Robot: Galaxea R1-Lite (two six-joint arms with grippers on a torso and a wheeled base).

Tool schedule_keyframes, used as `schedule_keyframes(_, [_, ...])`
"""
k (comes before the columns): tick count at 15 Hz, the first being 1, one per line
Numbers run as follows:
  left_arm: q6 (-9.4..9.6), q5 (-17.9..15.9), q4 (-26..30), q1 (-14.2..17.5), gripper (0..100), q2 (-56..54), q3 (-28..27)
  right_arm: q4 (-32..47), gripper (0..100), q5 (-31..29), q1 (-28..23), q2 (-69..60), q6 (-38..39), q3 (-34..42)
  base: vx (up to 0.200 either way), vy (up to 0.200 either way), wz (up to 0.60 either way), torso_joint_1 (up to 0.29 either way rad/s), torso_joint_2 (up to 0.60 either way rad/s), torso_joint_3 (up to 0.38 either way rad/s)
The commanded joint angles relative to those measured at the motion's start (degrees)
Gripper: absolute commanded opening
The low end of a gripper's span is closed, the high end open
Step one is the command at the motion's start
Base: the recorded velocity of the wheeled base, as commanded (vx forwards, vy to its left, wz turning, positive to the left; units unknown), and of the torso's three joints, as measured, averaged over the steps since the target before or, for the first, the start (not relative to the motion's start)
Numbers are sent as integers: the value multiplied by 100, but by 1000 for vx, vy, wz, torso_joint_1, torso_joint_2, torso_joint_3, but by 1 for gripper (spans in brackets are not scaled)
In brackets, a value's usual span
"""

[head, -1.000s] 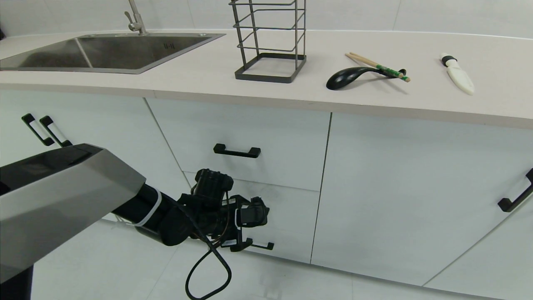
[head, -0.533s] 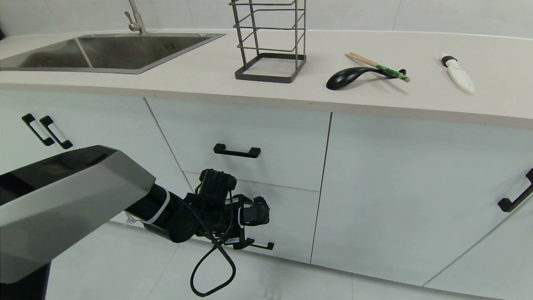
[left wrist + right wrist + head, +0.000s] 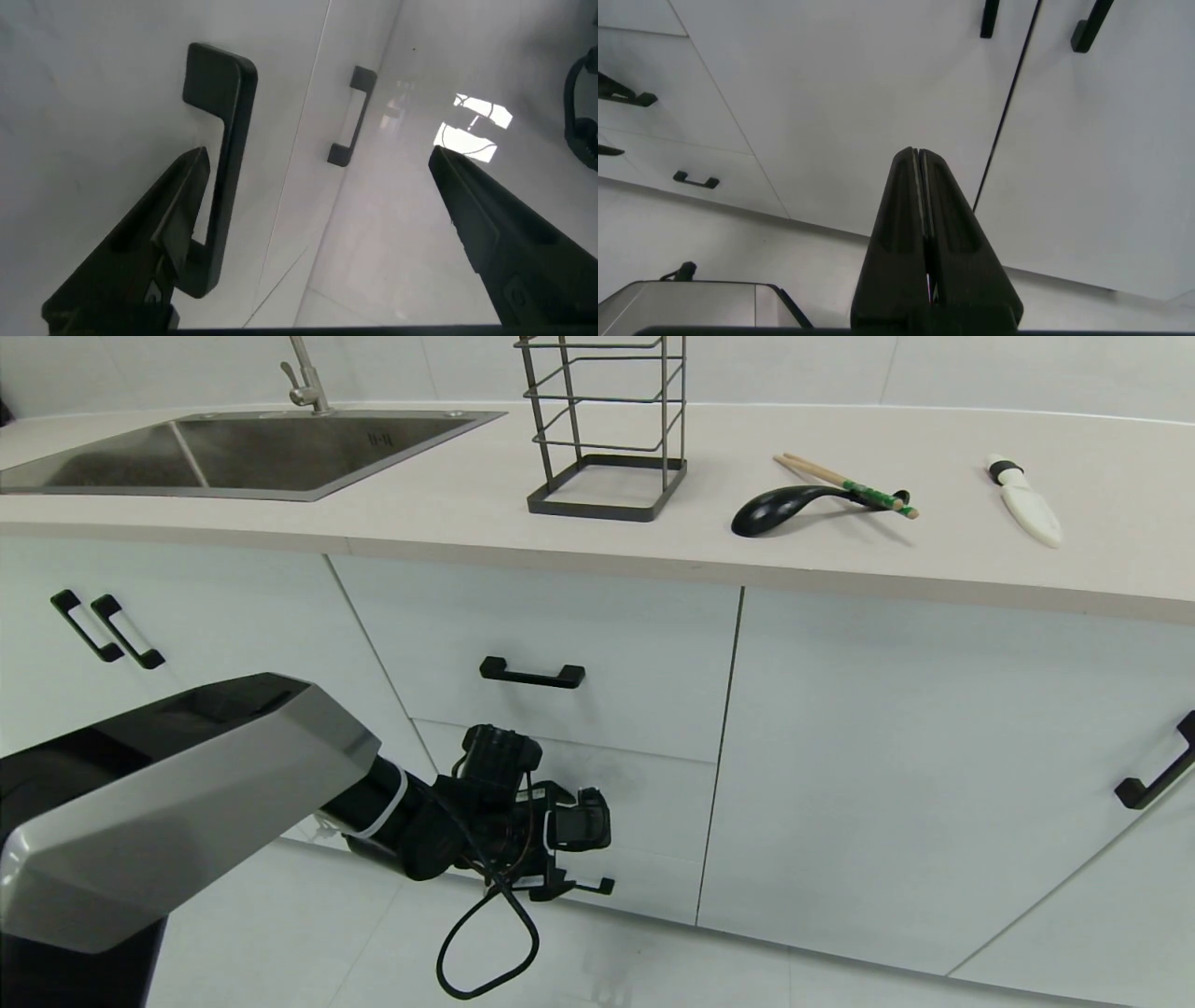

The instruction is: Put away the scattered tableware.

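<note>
Lining up left gripper (image 3: 318, 163), spread wide, round the lower drawer handle (image 3: 220, 168). It sits close to one finger, so I'd centre first, then close and pull straight. Spoon (image 3: 780, 509), chopsticks (image 3: 845, 483) & knife (image 3: 1025, 511) lie on the table (image 3: 448, 513). Right gripper (image 3: 919, 163) is pressed together.

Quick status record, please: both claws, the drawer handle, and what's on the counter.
Left claw: open, drawer handle beside one finger, not clamped
Right claw: shut, facing cabinet fronts
Lower drawer: looks closed
Counter: black spoon, chopsticks lying across its handle, white knife
Wire rack: upright, left of spoon
</note>
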Motion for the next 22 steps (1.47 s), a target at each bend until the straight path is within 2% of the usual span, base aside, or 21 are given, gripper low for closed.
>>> schedule_keyframes(1, [41,-100,37,-7,100,34,83,-1,0,2,0,7,-3,0,0,0,0,0,0,0])
schedule_keyframes(6, [76,-135,37,2,100,-195,690,-1,0,2,0,7,-3,0,0,0,0,0,0,0])
schedule_keyframes(16, [76,-171,28,19,100,-792,1305,-1,0,2,0,7,-3,0,0,0,0,0,0,0])
schedule_keyframes(20, [85,-241,37,19,100,-2032,2158,-1,0,2,0,7,-3,0,0,0,0,0,0,0])
schedule_keyframes(22, [68,-241,37,19,100,-2770,2764,-1,0,2,0,7,-3,0,0,0,0,0,0,0])
